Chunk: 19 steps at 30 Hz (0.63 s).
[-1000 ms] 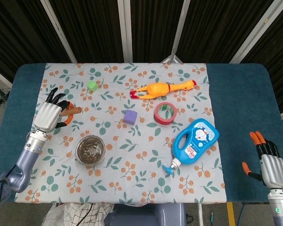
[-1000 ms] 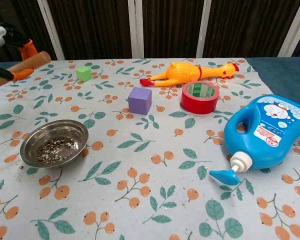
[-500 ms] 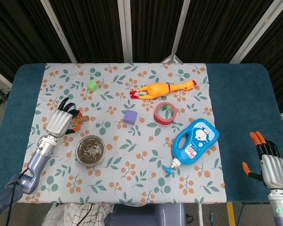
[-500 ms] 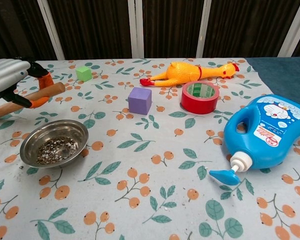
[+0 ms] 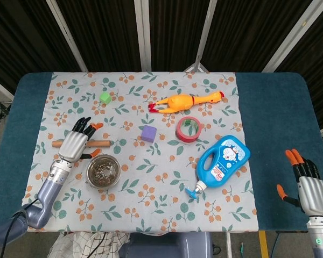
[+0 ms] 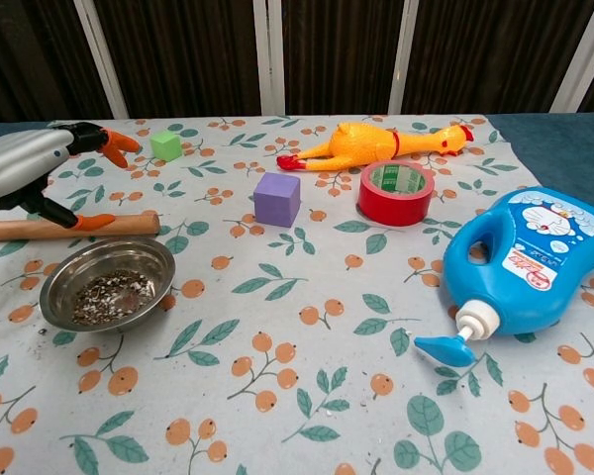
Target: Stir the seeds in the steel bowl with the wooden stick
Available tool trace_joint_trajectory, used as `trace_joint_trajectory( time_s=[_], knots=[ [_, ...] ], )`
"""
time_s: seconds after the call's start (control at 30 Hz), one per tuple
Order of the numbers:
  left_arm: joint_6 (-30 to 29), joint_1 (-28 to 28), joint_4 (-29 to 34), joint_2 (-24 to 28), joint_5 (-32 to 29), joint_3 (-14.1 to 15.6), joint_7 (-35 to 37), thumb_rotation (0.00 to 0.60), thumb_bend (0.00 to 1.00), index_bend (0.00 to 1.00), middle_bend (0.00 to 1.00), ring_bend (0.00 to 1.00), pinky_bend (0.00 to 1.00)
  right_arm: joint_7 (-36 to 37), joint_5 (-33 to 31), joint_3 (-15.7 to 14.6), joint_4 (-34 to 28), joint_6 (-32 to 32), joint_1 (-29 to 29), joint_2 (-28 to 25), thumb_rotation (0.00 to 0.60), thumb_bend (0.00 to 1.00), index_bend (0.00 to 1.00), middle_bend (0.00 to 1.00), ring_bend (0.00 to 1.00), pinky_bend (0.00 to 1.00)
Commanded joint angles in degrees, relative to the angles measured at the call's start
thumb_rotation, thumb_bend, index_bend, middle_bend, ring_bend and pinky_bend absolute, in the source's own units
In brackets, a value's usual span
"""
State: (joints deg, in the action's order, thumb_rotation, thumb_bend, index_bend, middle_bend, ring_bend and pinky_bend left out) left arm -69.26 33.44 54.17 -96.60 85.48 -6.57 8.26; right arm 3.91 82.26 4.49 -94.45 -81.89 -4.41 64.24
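Observation:
The steel bowl (image 5: 103, 171) (image 6: 107, 283) holds dark seeds and stands near the cloth's front left. Just behind it the wooden stick (image 5: 103, 143) (image 6: 124, 224) lies flat and crosswise on the cloth. My left hand (image 5: 75, 144) (image 6: 25, 165) hovers over the stick's middle with its fingers (image 6: 107, 139) spread and raised off the wood; only the thumb tip reaches down to the stick. My right hand (image 5: 310, 189) hangs open off the table's front right corner, holding nothing, and is absent from the chest view.
A purple cube (image 5: 148, 134), red tape roll (image 5: 189, 129), rubber chicken (image 5: 185, 101) and green cube (image 5: 105, 97) lie behind the bowl. A blue detergent bottle (image 5: 222, 162) lies on its side at the right.
My left hand came right and down toward the bowl. The stick, held tilted before, now lies level on the cloth and the fingers have spread away from it.

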Motion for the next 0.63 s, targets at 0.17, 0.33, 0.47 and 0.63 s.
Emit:
trace_joint_trajectory(
  time_s=[0.17,0.33,0.47,0.63],
  knots=[
    [-9.3,-7.5,19.0,10.3,-0.6,1.0,-6.9,0.6,0.36,0.15,0.17,0.0,0.0,-0.7,0.4,-0.2,0.6,-0.2,0.1,0.0,0.6,0.4,0.0,0.0,0.0,0.0],
    [-17.2,-14.8,32.4,20.0,1.5,5.3,-14.5,0.6,0.29,0.1,0.1,0.0,0.0,-1.8,0.9,-0.3,1.1,-0.3,-0.1,0.0,0.6,0.4,0.0,0.0,0.0,0.0],
    [-23.9,-21.1,34.7,24.4,3.4,8.8,-19.4,0.6,0.24,0.04,0.05,0.0,0.0,-3.2,2.2,-0.4,2.2,-1.5,-0.1,0.4,0.6,0.4,0.0,0.0,0.0,0.0],
    [-27.3,-26.3,37.1,27.3,2.4,11.1,-18.1,0.6,0.22,0.0,0.0,0.0,0.0,-4.3,3.3,-0.6,3.1,-2.4,0.1,0.8,0.6,0.4,0.0,0.0,0.0,0.0]
  ],
)
